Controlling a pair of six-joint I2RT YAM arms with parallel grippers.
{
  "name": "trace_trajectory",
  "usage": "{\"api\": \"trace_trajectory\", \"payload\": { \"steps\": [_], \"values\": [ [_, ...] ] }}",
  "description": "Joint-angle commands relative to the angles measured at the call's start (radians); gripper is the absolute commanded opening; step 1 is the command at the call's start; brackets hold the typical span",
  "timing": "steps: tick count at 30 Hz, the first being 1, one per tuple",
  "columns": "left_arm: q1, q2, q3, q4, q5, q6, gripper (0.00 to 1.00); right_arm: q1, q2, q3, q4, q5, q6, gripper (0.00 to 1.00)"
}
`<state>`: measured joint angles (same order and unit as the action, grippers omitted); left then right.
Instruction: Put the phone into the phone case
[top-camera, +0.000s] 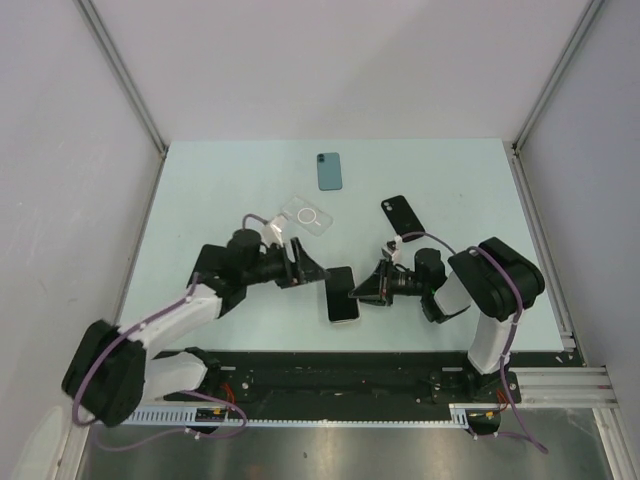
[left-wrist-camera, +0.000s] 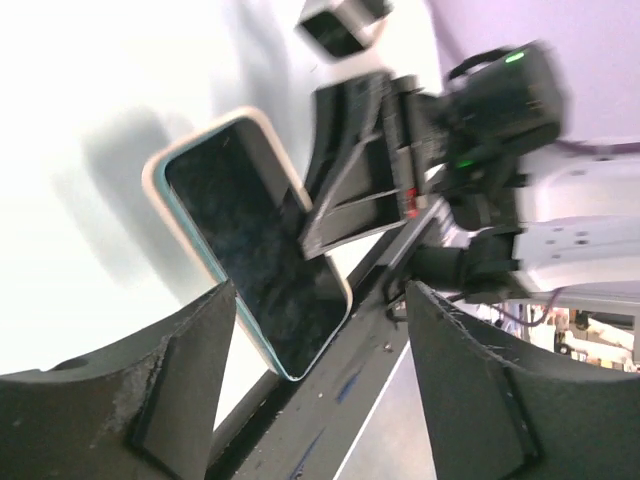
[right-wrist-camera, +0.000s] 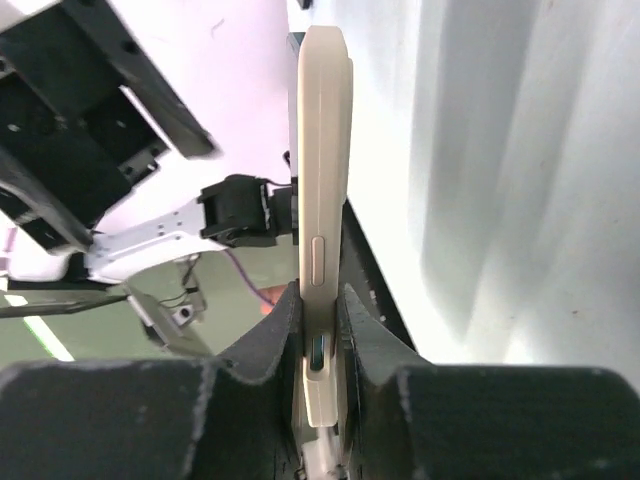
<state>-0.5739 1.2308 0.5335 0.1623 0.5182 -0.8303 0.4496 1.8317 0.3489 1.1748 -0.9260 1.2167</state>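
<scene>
Cream-rimmed, dark-screened rectangular phone (top-camera: 343, 293) sits between the arms near the pale table's (top-camera: 200, 200) front edge, one long side pinched between the right gripper's (right-wrist-camera: 318, 300) closed fingers. Left gripper (left-wrist-camera: 320, 290) is spread wide beside it, holding nothing. Farther back lies the clear plastic ring-marked phone case (top-camera: 306, 215), its edges faint.

Left fingers (left-wrist-camera: 160, 400) spread; right fingers (right-wrist-camera: 262, 350) pinched close.
</scene>
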Motion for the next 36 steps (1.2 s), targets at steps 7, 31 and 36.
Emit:
{"api": "trace_trajectory", "payload": {
  "steps": [7,31,36],
  "values": [
    [0.193,-0.353,-0.032,0.035,0.219,-0.021,0.76,0.015,-0.129,0.107,0.422,-0.135,0.265,0.00],
    [0.216,-0.281,-0.170,0.480,0.306,-0.253,0.66,0.153,-0.299,0.170,0.424,-0.056,0.388,0.02],
    [0.217,-0.272,-0.175,0.487,0.309,-0.260,0.42,0.159,-0.292,0.170,0.424,-0.059,0.389,0.04]
  ]
}}
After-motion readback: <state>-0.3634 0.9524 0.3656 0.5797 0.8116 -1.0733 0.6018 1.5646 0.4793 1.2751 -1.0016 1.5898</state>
